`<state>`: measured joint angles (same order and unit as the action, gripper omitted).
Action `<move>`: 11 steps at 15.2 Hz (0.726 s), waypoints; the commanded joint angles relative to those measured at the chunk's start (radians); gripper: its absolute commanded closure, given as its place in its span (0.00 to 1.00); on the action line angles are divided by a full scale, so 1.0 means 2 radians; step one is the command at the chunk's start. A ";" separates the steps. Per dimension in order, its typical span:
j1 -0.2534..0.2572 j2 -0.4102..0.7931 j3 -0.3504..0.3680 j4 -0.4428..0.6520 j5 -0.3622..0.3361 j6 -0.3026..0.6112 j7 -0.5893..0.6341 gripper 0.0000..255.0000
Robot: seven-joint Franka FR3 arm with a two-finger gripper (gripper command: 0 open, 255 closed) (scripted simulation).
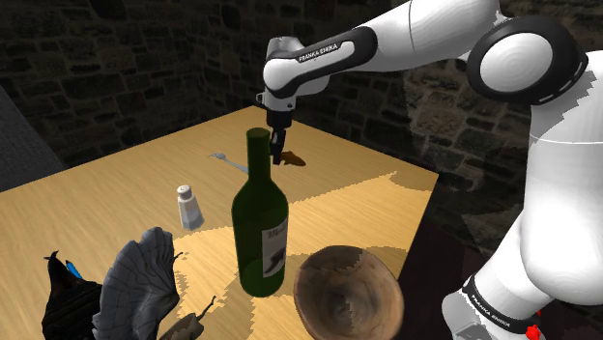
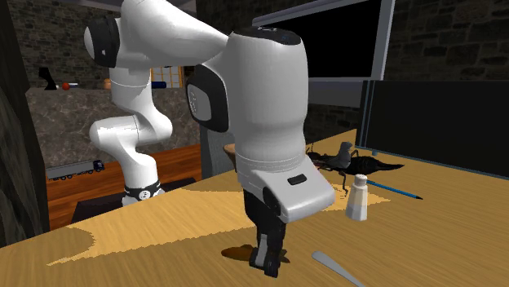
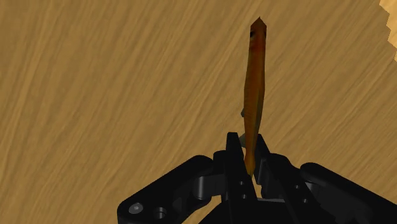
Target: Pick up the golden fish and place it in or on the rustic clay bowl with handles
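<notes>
1. Fish (image 3: 254, 89), orange-brown and seen edge-on in the wrist view, is clamped at one end between the two black fingers of the gripper (image 3: 249, 159). Its body juts out past the tips over bare wood.
2. In the upper middle of the shoulder view, the gripper hangs low over the far part of the table (image 1: 116, 208). Whether the fish has cleared the wood cannot be told.
3. The grasp looks made, so the lift and carry are the step in hand.
4. The next move calls for a rise, then a carry to the brown bowl (image 1: 348, 295) at the frame's lower middle, ending above its open mouth.
5. A tall green bottle (image 1: 259, 227) stands between gripper and bowl, just left of the bowl. Passing on the bottle's right looks safer, over open tabletop.
6. The bowl sits near the table's right edge, so a low, centred release seems wise.
</notes>
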<state>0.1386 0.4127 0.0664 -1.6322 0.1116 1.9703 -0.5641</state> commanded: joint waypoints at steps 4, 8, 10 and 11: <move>-0.001 -0.011 0.000 0.019 -0.001 -0.030 0.003 1.00; -0.001 -0.017 0.000 0.037 -0.001 -0.054 0.005 1.00; -0.001 -0.020 0.000 0.047 -0.001 -0.066 0.007 1.00; -0.001 -0.021 0.000 0.052 -0.001 -0.072 0.007 1.00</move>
<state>0.1369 0.3732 0.0663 -1.5406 0.1091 1.8400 -0.5505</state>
